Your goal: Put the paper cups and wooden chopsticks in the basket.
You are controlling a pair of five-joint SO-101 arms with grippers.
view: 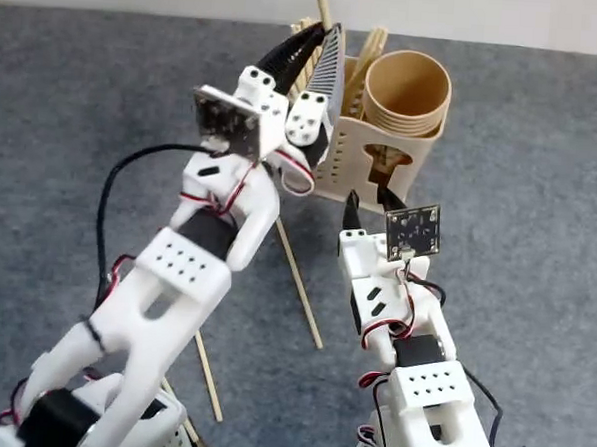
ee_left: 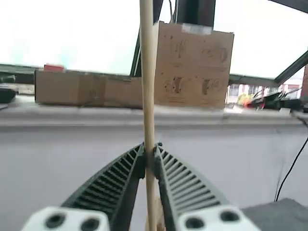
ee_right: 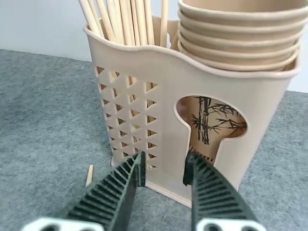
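A beige plastic basket stands at the back of the grey mat. Stacked paper cups sit in its right compartment and several wooden chopsticks in its left. My left gripper is raised over the left compartment, shut on one upright chopstick. My right gripper is open just in front of the basket, level with its keyhole cut-out, with nothing between its fingers. The cups rise above the rim. Three loose chopsticks lie on the mat.
The left arm's white body stretches diagonally over the loose chopsticks. The end of one chopstick lies beside the basket's base. Open grey mat spreads to the far left and right of the arms.
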